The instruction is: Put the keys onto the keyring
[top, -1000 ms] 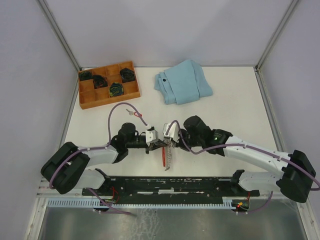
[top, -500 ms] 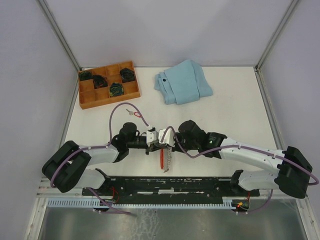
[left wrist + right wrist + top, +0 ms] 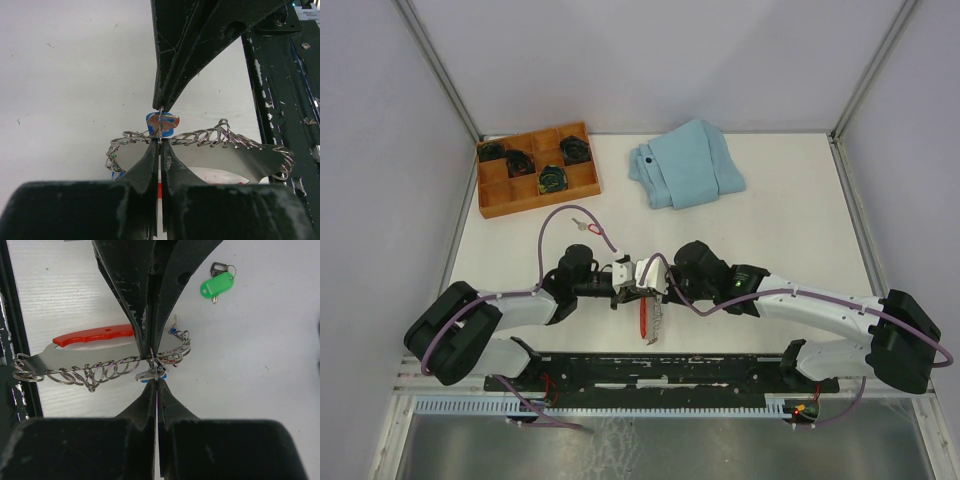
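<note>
The keyring hangs between my two grippers near the table's front: a red plastic strip (image 3: pixel 644 318) (image 3: pixel 95 335) with a row of silvery loops (image 3: pixel 210 137) (image 3: pixel 100 371). My left gripper (image 3: pixel 625 285) (image 3: pixel 160 142) is shut on one loop of it. My right gripper (image 3: pixel 646 276) (image 3: pixel 156 381) faces it tip to tip and is shut on a silver key with a blue tag (image 3: pixel 162 121) (image 3: pixel 152 374), held right against the loops. Another of the keys, with a green tag (image 3: pixel 217 286), lies loose on the table beyond.
A wooden compartment tray (image 3: pixel 535 205) with dark items stands at the back left. A folded light-blue cloth (image 3: pixel 688 165) lies at the back centre. The black base rail (image 3: pixel 660 368) (image 3: pixel 280 90) runs along the near edge.
My right gripper has hardly moved. The left gripper and the keyring have hardly moved.
</note>
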Robot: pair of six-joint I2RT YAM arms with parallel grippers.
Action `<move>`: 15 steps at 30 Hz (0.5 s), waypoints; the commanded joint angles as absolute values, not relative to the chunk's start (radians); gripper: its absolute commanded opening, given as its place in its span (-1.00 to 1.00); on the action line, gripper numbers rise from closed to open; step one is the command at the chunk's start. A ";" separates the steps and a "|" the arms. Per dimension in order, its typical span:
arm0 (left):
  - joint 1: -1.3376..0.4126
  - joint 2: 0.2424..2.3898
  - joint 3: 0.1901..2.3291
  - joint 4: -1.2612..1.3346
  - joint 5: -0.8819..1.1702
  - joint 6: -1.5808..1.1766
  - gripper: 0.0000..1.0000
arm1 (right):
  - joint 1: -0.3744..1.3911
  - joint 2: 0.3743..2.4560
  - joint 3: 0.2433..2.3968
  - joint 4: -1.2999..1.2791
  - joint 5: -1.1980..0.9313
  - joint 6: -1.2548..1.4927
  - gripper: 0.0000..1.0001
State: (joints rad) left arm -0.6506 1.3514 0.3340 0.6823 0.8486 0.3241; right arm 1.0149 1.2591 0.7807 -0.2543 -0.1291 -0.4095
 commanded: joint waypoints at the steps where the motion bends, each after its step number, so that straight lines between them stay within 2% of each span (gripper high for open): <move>1: -0.650 1.338 0.359 0.744 0.871 0.359 -0.95 | 1.027 1.247 0.791 -0.241 -0.118 -0.418 -0.98; 15: -0.650 1.337 0.357 0.752 0.879 0.355 -0.95 | 1.027 1.232 0.777 -0.233 -0.123 -0.414 -0.98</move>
